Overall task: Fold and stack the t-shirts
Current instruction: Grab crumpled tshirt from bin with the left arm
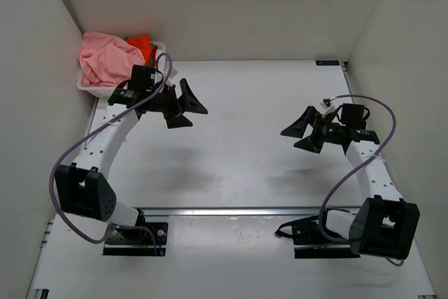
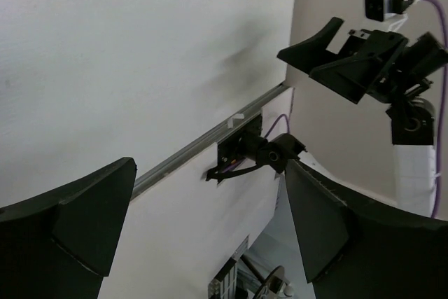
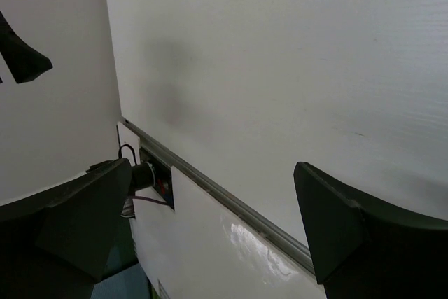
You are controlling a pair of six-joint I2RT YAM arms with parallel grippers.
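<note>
**Both tools wide open, holding nothing**

The left tool [image 1: 190,106] and right tool [image 1: 294,138] hang over the table [image 1: 245,166], jaws spread wide and empty. The salmon-pink t-shirt [image 1: 105,61] and orange t-shirt [image 1: 142,43] lie heaped in the white basket [image 1: 84,86] at the table's far left corner, near the left tool and well apart from the right.

I see both arms bent at the elbow above the table [image 1: 245,96], tips pointing at each other. My left pincer [image 1: 194,117] hovers over its left side, not far from the middle, jaws spread wide; my right pincer [image 1: 289,141] over its right side, equally wide, gripping nothing.
</note>
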